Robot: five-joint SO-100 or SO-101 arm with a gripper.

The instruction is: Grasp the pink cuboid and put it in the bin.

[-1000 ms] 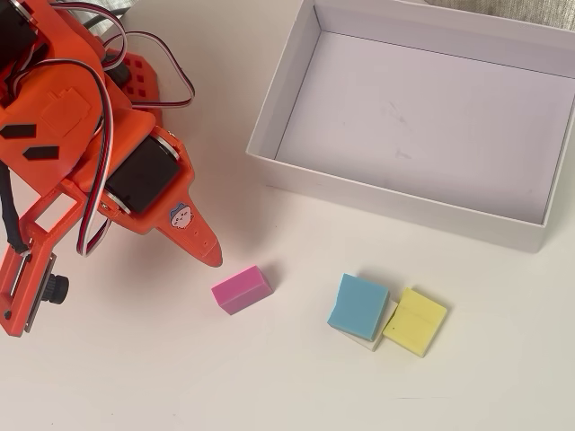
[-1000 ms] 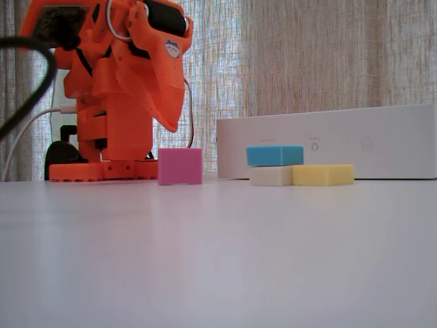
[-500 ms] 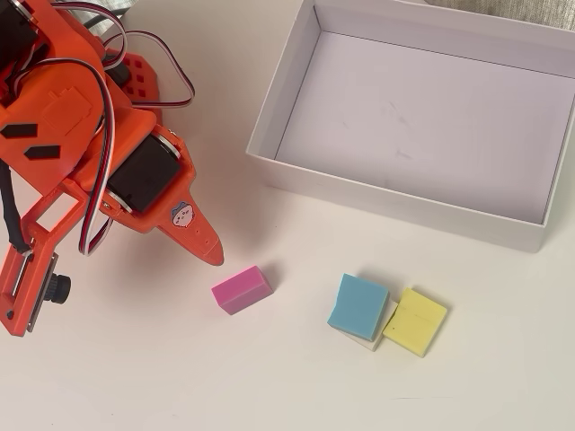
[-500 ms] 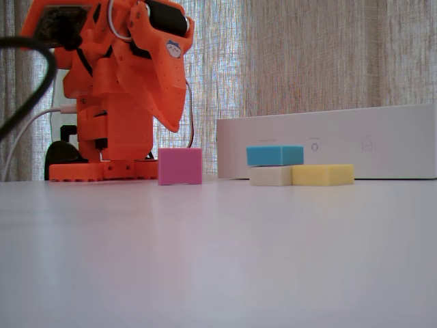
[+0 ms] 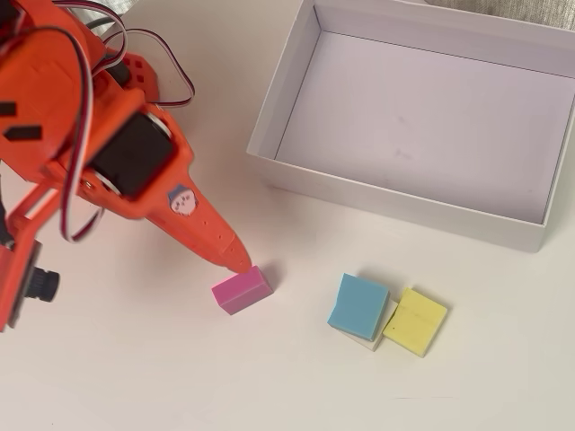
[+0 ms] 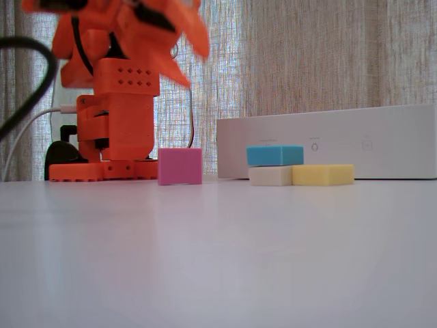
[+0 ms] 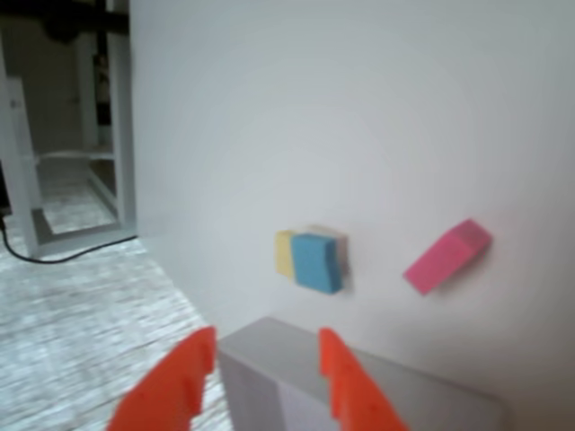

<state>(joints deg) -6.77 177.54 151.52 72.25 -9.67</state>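
Observation:
The pink cuboid point(image 5: 241, 289) lies on the white table, left of the other blocks. It also shows in the fixed view point(image 6: 179, 166) and in the wrist view point(image 7: 446, 255). The bin point(image 5: 278, 94) stands empty at the upper right of the overhead view; its outer wall shows in the fixed view point(image 6: 355, 140) and a corner in the wrist view point(image 7: 395, 395). My orange gripper point(image 5: 236, 258) points toward the cuboid in the overhead view. The fixed view shows the gripper point(image 6: 179, 31) raised well above the table and blurred. In the wrist view the gripper point(image 7: 267, 337) is open and empty.
A light blue block point(image 5: 358, 305) rests on a white block point(image 5: 375, 338), with a yellow block point(image 5: 415, 321) beside them, right of the cuboid. The arm's orange base point(image 6: 113, 147) stands behind the cuboid in the fixed view. Cables point(image 5: 166, 81) trail at the upper left.

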